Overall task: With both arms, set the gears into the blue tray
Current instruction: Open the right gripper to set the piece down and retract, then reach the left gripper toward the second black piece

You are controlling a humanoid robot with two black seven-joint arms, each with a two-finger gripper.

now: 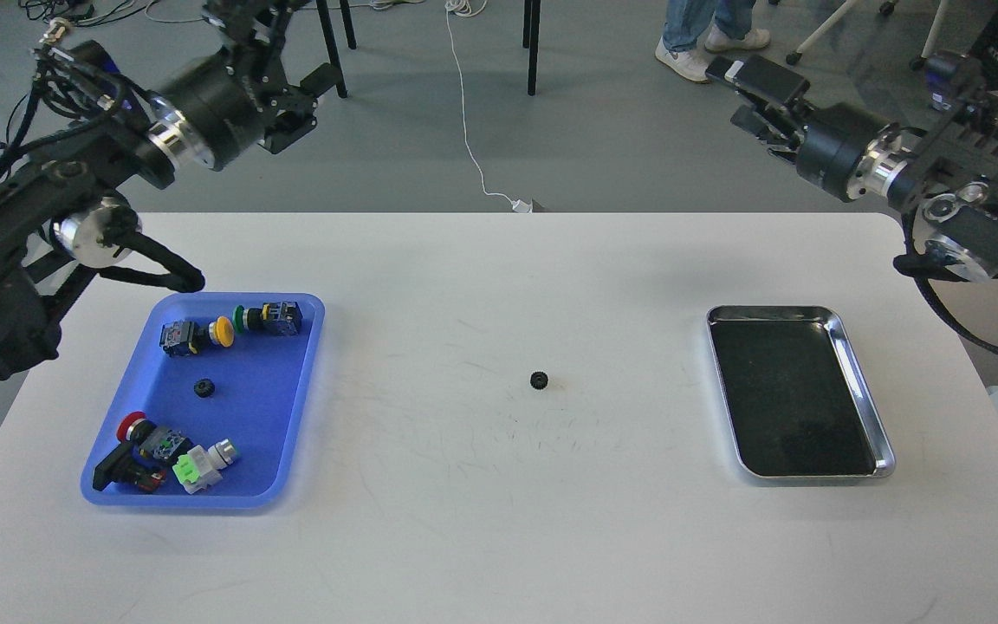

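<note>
One small black gear (539, 380) lies alone on the white table, near its middle. A second gear (203, 388) rests inside the blue tray (278, 433) at the left. My left gripper (291, 52) hangs high above the far left, beyond the tray, with its fingers apart and nothing between them. My right gripper (750, 95) is raised at the far right, past the table's back edge, also open and empty. Both grippers are well away from the gears.
Several colourful push-button switches (230, 322) lie in the blue tray around the gear. A shiny silver tray (767, 309) with a dark bottom sits on the right. Chair legs, a white cable and a person's feet are on the floor behind.
</note>
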